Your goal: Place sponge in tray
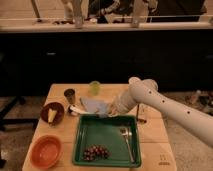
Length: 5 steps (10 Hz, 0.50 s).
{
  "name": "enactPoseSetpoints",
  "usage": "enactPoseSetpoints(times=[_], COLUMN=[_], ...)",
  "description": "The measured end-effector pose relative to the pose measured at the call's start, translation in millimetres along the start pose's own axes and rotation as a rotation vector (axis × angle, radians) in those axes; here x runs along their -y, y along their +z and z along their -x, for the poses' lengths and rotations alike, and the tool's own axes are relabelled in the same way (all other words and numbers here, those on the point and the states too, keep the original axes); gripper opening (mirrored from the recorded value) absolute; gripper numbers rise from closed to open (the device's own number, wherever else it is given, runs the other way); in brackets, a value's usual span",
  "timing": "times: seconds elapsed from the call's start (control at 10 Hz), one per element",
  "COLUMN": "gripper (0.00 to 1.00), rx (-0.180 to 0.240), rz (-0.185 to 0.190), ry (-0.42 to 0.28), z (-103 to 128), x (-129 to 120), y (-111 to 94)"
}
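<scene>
The dark green tray [85, 131] lies at the table's front middle, holding a bunch of dark grapes [95, 152] and a fork [126, 138]. My white arm reaches in from the right. The gripper [108, 111] hangs just above the tray's far rim, near the centre. A small pale grey-blue block, the sponge [103, 114], shows at the gripper's tip. I cannot tell whether it is held. A wider flat pale blue cloth [90, 104] lies just behind it.
An orange bowl [46, 150] sits at the front left. A dark bowl [52, 113] with a yellow piece is behind it. A dark cup [69, 95] and a green cup [95, 88] stand at the back. A dark counter runs behind the table.
</scene>
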<state>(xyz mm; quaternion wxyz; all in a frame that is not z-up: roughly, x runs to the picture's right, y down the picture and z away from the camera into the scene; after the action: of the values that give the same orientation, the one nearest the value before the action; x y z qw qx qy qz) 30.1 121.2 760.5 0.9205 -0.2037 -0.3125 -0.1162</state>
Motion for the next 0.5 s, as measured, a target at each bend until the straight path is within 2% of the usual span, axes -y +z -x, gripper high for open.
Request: enactPoseSetpoints(times=[0.3,0.5], gripper=[0.00,0.00], rx=[0.001,0.001], rz=[-0.012,-0.024], ry=[-0.050,-0.074], z=[18.8,31.3], x=[2.1,-5.5], y=[-6.5,-13.6])
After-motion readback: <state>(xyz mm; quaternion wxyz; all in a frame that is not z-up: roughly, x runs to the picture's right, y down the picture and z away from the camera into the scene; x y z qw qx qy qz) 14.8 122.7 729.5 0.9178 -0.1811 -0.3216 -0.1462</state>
